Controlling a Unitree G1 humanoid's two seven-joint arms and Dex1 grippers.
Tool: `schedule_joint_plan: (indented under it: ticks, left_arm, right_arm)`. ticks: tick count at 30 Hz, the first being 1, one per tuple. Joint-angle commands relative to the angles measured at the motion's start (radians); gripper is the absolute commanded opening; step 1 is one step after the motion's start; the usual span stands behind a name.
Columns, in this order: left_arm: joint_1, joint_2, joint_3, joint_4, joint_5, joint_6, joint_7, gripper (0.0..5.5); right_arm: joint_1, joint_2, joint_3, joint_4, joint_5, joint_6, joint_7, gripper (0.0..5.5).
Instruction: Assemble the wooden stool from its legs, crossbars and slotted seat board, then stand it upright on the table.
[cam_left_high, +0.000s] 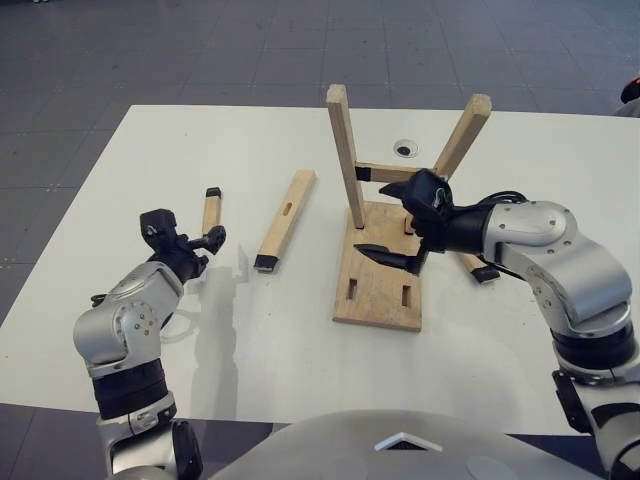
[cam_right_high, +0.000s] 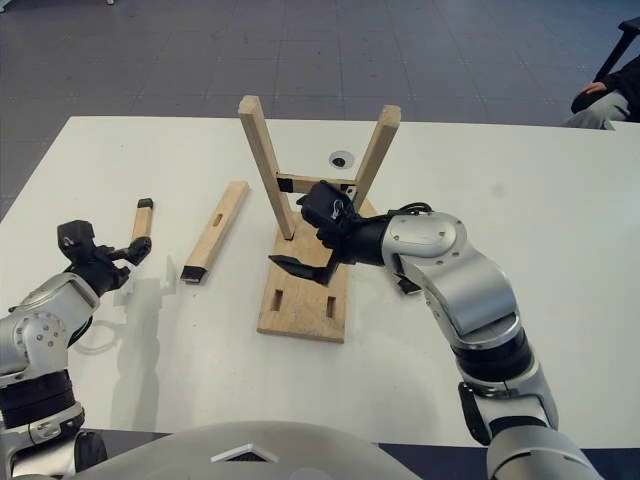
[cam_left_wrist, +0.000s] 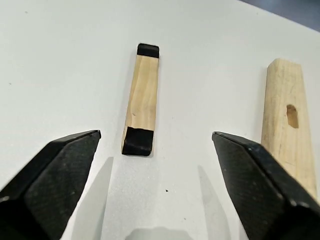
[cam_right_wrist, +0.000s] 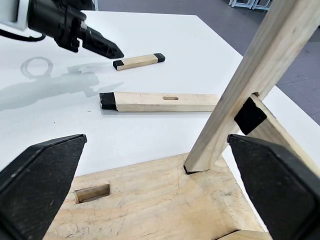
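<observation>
The slotted seat board (cam_left_high: 383, 287) lies flat on the table. Two legs stand upright in it, a left leg (cam_left_high: 345, 150) and a tilted right leg (cam_left_high: 463, 134), joined by a crossbar (cam_left_high: 386, 172). My right gripper (cam_left_high: 372, 218) hovers open over the board, beside the left leg's base (cam_right_wrist: 210, 145). A loose leg (cam_left_high: 286, 219) with a slot lies left of the board. A short black-tipped crossbar (cam_left_wrist: 141, 100) lies farther left. My left gripper (cam_left_wrist: 156, 135) is open just in front of it, holding nothing. Another wooden piece (cam_left_high: 478, 267) pokes out under the right arm.
The white table (cam_left_high: 500, 350) has a round cable hole (cam_left_high: 404, 149) behind the upright legs. A thin ring-shaped shadow (cam_right_wrist: 37, 65) lies by the left arm. The near edge runs close below both arms.
</observation>
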Motion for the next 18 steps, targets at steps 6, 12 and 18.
schedule_joint_plan:
  ticks: [6,12,18]
  left_arm:
    - [-0.016,0.034,-0.125,0.296,0.181,-0.182,-0.095,4.77]
    - [-0.078,0.011,-0.131,0.511,0.225,-0.301,-0.147,4.21]
    - [-0.049,-0.014,-0.104,0.496,0.216,-0.316,-0.156,3.22]
  right_arm:
    - [-0.016,0.096,-0.154,-0.227,0.252,0.267,-0.075,5.50]
    - [0.074,-0.036,-0.343,-0.224,0.368,0.424,-0.071,5.50]
    - [0.205,-0.244,-0.205,0.015,0.090,0.189,-0.216,5.50]
